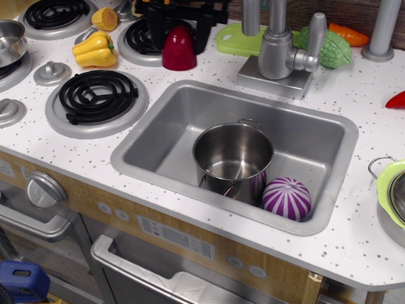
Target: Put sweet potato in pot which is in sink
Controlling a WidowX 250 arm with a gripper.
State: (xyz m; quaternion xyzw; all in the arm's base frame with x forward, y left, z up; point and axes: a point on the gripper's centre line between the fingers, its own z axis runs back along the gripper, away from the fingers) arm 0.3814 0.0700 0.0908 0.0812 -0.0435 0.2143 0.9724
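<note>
The pincer (177, 18), a black assembly at the counter's far edge, sits over the sweet potato (178, 48); its fingers appear to flank the toy's top, but whether they are clenched on it or slack I cannot tell, since the fingertips merge with the dark burner coil behind. The white speckled counter (42, 146) carries the grey sink (167, 137) toward its near edge, and the steel pot (233, 157) stands upright inside the basin, mouth open and empty as far as can be seen. The sweet potato, dark red with its tapered end up, is at the far side of the counter, well apart from the pot, so the carry is not done. The likely failure is a slip: the glossy rounded toy could squirt from a shallow hold and drop onto the counter or into the basin beside the pot. Whether the potato touches the counter is unclear. The arm above is cut off by the frame.
</note>
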